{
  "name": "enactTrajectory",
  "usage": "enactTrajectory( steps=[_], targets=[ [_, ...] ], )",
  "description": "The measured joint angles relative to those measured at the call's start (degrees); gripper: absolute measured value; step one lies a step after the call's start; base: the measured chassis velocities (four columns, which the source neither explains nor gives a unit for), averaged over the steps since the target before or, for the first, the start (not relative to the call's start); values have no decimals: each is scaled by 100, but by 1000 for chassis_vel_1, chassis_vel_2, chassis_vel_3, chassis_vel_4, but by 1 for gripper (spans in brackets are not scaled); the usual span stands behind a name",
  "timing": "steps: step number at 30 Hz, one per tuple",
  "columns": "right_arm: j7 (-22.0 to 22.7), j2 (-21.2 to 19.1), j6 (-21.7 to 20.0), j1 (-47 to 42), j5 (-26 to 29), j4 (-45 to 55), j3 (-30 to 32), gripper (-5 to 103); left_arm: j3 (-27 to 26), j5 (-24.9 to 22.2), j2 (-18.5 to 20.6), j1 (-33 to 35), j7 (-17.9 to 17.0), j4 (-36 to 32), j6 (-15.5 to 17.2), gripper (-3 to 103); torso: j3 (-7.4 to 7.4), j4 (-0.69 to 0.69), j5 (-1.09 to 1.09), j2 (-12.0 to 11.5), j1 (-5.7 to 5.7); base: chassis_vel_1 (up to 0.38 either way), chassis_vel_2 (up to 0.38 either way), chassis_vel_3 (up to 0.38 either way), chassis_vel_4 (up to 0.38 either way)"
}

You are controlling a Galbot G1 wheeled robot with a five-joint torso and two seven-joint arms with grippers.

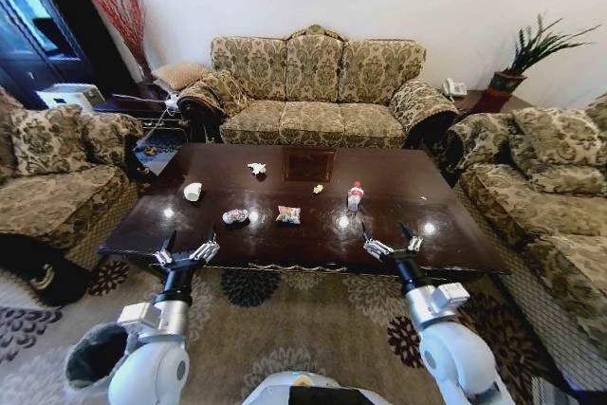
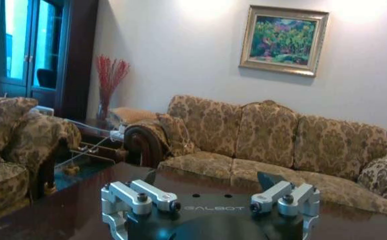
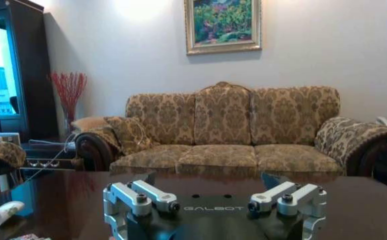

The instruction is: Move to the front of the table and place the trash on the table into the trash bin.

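- The table (image 1: 313,220), dark brown and glossy with a square inlaid panel near its far middle, is seen straight ahead in the head view, ringed by patterned sofas on three sides.
- The left gripper (image 1: 188,243) is held over the table's near left edge, with its two fingers spread wide and nothing between them; in the left wrist view the left gripper (image 2: 210,181) is seen low above the tabletop, fingers well apart.
- The right gripper (image 1: 390,237) is held over the near edge toward the right, also spread wide and empty; the same wide gap is shown in the right wrist view (image 3: 213,181).
- The trash is scattered across the middle of the tabletop: a white paper cup (image 1: 193,192) lying on its side at the left, a shiny wrapper (image 1: 235,216) just right of it, and a second snack wrapper (image 1: 288,214) near the centre.
- A crumpled white tissue (image 1: 257,169) is found farther back, left of the inlaid panel, and a tiny yellow scrap (image 1: 318,189) just in front of that panel.
- A small clear bottle (image 1: 355,196) with a red cap is lying on its side right of centre.
- The trash bin (image 1: 95,358) is seen on the carpet at the robot's near left, beside the left arm, its dark grey liner folded over the rim.
- Nothing on the table is touched by either gripper.
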Motion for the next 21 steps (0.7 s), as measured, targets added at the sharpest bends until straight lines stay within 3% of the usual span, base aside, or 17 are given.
enactTrajectory(
  steps=[9, 21],
  targets=[
    [-17, 38, 53, -82, -55, 50, -3, 100, 5, -7, 0, -5, -9, 10, 11, 100, 0, -1, 1, 0, 0, 135, 130, -114, -134],
    [-29, 72, 97, -99, -98, 31, -29, 100, -14, -19, 1, -39, -16, 70, 65, 100, -1, 0, 2, 1, -1, 293, 281, -282, -288]
  ],
)
